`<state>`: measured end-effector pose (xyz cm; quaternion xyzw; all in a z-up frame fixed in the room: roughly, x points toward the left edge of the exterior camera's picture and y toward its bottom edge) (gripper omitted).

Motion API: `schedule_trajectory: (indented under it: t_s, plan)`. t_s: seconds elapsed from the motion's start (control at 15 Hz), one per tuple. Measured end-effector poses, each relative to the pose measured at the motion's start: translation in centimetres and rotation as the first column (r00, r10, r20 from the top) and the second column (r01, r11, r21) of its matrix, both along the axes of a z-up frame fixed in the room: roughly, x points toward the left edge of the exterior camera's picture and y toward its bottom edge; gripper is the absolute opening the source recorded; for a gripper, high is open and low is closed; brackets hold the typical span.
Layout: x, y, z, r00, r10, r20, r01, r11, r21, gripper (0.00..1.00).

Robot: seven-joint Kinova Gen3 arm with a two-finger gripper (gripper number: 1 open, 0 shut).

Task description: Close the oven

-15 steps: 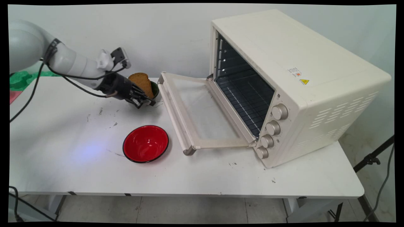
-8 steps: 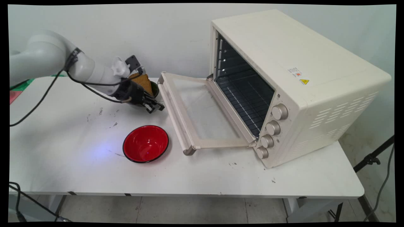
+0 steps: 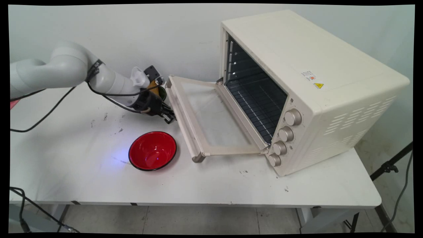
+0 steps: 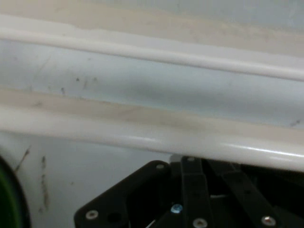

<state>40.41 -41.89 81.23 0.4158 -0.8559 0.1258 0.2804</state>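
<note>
Main view: we find the gripper (image 3: 169, 116) low at the handle bar (image 3: 185, 127) of the open oven door (image 3: 211, 119), with the green bowl (image 3: 162, 93) holding bread (image 3: 152, 86) just behind and a red bowl (image 3: 152, 150) nearby. Jaw state we cannot tell (fingertips hidden). We judge the door stiff, hinged, best taken by its bar

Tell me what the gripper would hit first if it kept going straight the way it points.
Most likely the open oven door. The gripper points right and steeply down at the door's handle bar, which fills the hand view just ahead. How near it is cannot be told.
</note>
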Motion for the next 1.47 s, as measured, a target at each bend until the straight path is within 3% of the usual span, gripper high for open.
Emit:
schedule_trajectory:
  t_s: [0.67,1.47]
  plan:
    - [-1.7,-0.6,1.1,0.997,-0.040,-0.058,0.038,0.999,-0.038,0.00]
    - [-4.8,-3.9,10.5,0.983,-0.084,-0.161,0.062,0.988,-0.140,0.00]
